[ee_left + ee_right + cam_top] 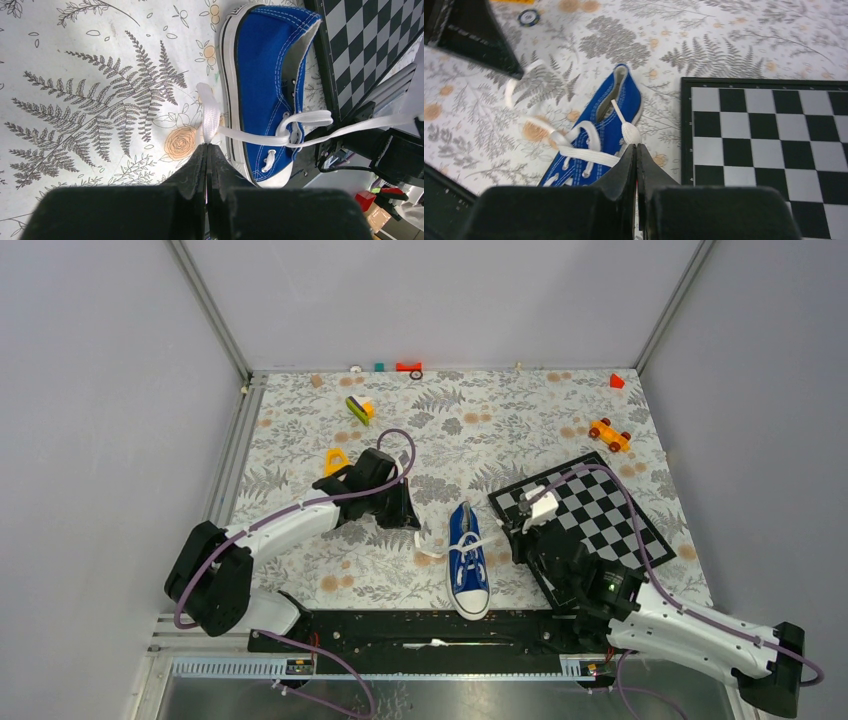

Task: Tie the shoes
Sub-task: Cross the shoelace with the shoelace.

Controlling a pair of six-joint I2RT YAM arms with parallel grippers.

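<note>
Spreading widest, the floral table (300, 430) is walled on three sides, with open cloth toward 12 o'clock. The checkerboard (600, 510) lies at 3 o'clock of the blue sneaker (467, 560), which sits by the near edge, toe at 6. My left gripper (207, 146) is clamped on one white lace end (210, 115) at the shoe's 9 o'clock. My right gripper (636, 146) pinches the other lace end (630, 132) at 3. Only my wrist views show both jaws pressed together.

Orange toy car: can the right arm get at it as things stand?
Probably not yet: the right gripper is shut on a lace; otherwise only the flat chessboard lies between it and the orange toy car.
</note>
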